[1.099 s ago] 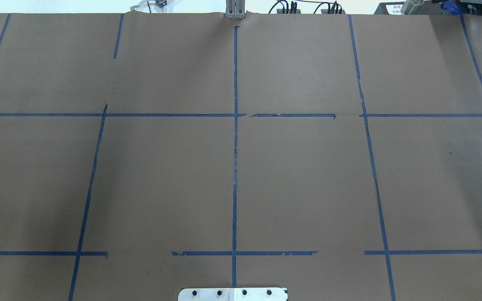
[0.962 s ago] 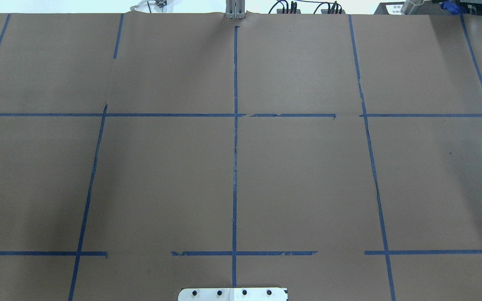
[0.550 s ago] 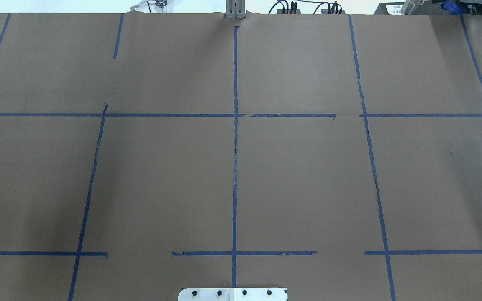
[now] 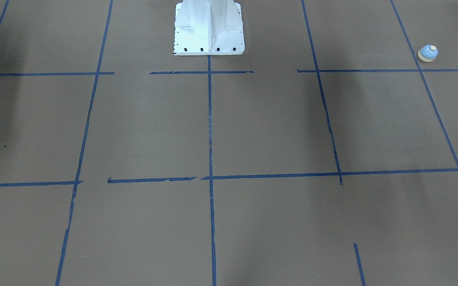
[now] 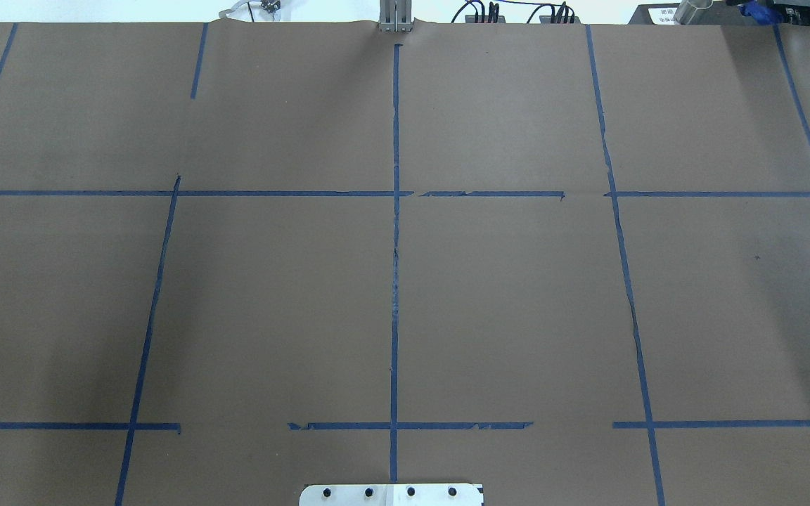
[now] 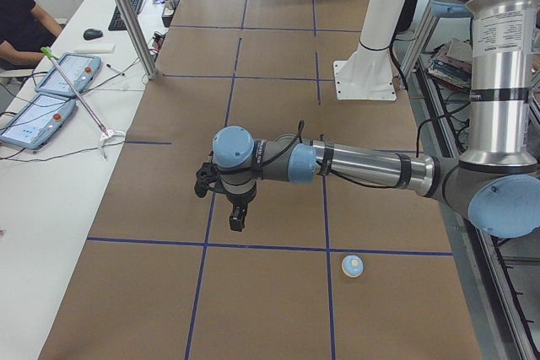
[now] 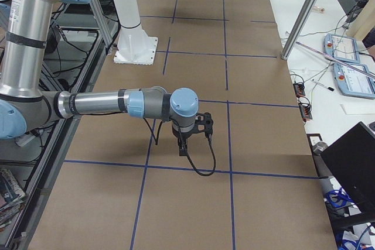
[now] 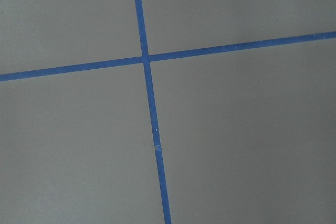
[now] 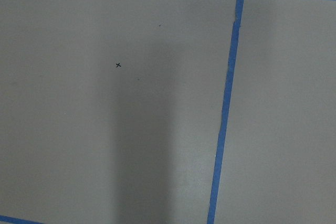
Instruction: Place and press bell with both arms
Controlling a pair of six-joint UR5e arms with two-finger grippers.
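Bell [image 4: 427,53] on table [image 4: 268,127], robot's far left end, untouched. Left gripper [image 6: 237,220] hangs near it, not over it. Right gripper [image 7: 183,146] well apart. Finger spread of either: cannot tell; nothing seen held. Risk: small smooth dome skids or slips from off-centre pinch.

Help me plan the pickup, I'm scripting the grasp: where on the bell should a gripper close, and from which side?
Probably from straight above, closing across the bell low down, at its cream base rim. It stands upright, button up, and the dome slopes, so a higher grip would likely slip.
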